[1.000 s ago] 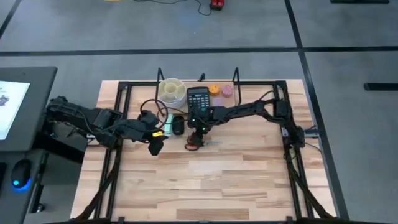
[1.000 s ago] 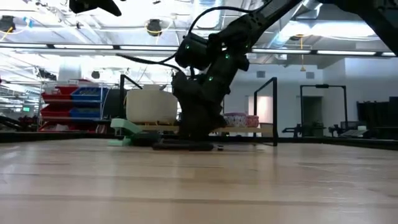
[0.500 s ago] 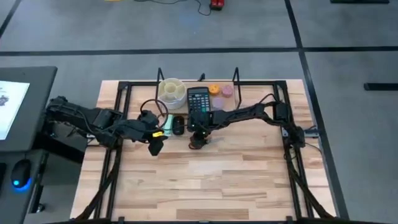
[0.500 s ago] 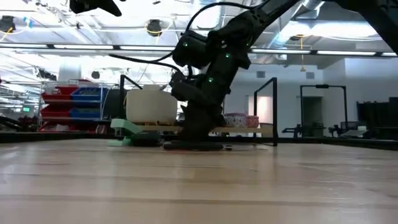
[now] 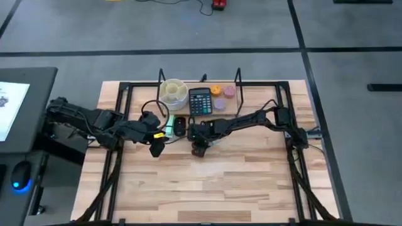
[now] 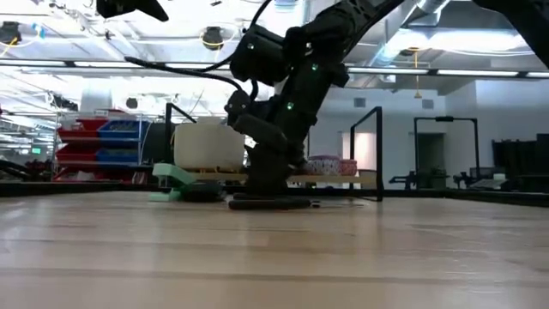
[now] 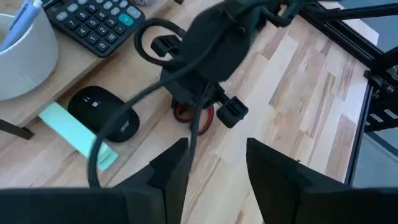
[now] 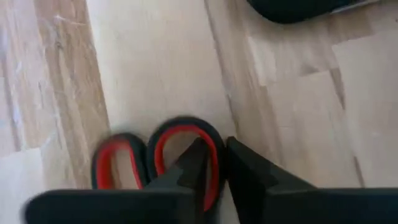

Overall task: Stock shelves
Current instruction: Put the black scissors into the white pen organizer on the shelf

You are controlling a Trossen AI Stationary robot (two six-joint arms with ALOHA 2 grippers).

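High view: pale wood tabletop (image 5: 213, 182), front half bare; shelves (image 5: 235, 108) at rear edge; right gripper (image 5: 199, 148) low over scissors (image 5: 197, 150); left gripper (image 5: 157, 145) beside, fingers apart.
Right wrist: fingers (image 8: 200, 163) nipped on scissors' red loop (image 8: 186, 152).

The table (image 5: 207, 182) is pale wood in glued strips, smooth and matt, with a visible grain. Its frame rails (image 5: 119, 125) are matt black metal. The rack (image 7: 68, 84) has a plank of the same light wood. The mouse (image 7: 102, 118) is matt black plastic. The calculator (image 5: 200, 101) looks like dark plastic with matt keys. The scissors (image 8: 165, 155) have black handles lined in glossy red plastic. The cup (image 7: 22, 53) is smooth and white. The right fingers (image 8: 249, 180) look like matt black plastic.
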